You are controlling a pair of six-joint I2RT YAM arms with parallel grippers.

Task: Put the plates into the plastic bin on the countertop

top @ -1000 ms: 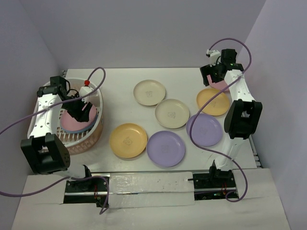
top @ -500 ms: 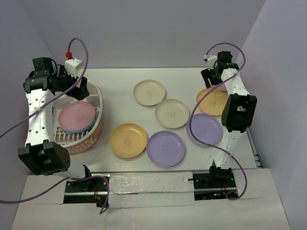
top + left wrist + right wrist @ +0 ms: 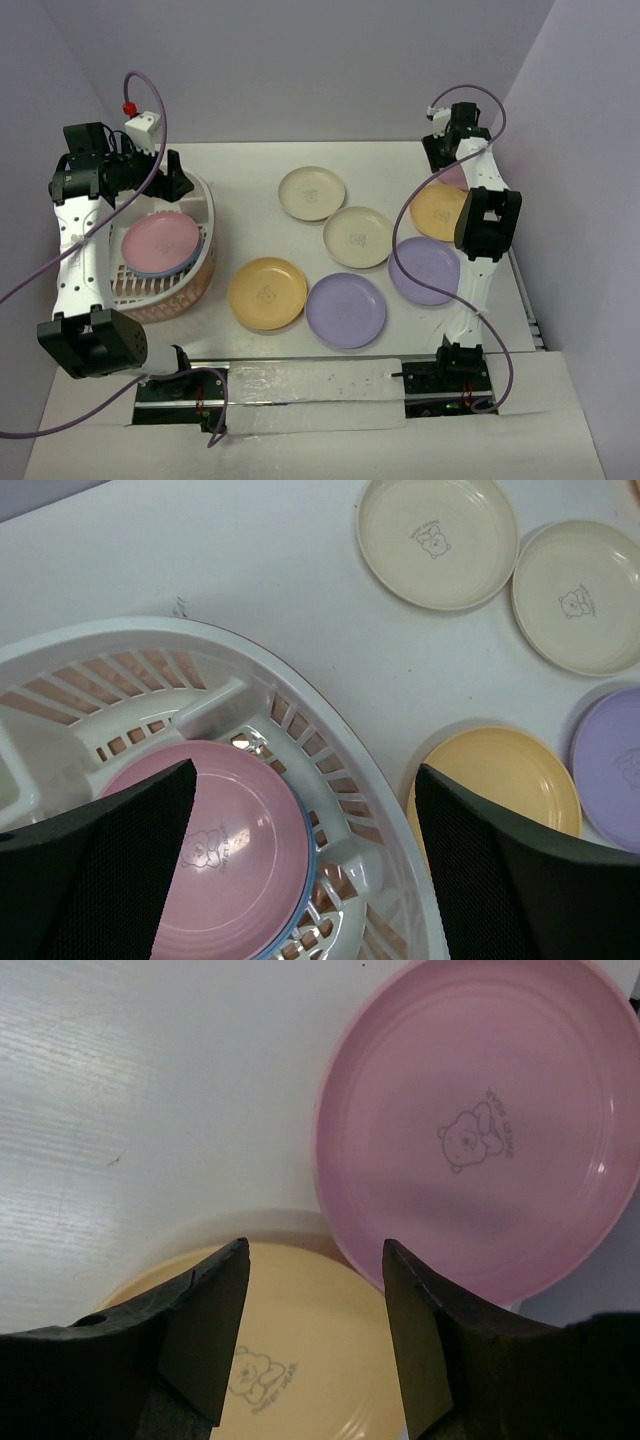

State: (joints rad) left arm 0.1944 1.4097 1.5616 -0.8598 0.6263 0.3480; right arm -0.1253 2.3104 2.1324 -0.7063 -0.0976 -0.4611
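The plastic bin (image 3: pixel 200 272) stands at the left of the countertop (image 3: pixel 245 190). A pink plate (image 3: pixel 160 240) lies in it on a blue plate (image 3: pixel 185 268). My left gripper (image 3: pixel 168 185) hangs open and empty above the bin's far rim; in the left wrist view it (image 3: pixel 305 780) frames the pink plate (image 3: pixel 220 870) and the bin's rim (image 3: pixel 330 740). My right gripper (image 3: pixel 443 158) is open and empty at the far right. In the right wrist view it (image 3: pixel 315 1250) is above where a pink plate (image 3: pixel 480 1130) meets a yellow plate (image 3: pixel 290 1360).
On the countertop lie two cream plates (image 3: pixel 312 192) (image 3: pixel 358 237), a yellow plate (image 3: pixel 267 293), two lilac plates (image 3: pixel 345 310) (image 3: pixel 425 270) and the far-right yellow plate (image 3: pixel 440 210). The pink plate (image 3: pixel 455 177) is partly hidden by the right arm. Lilac-grey walls close in the sides.
My left gripper has risen out of the bin, leaving the pink plate there, and now sits over the far rim. My right gripper has come down towards the countertop.
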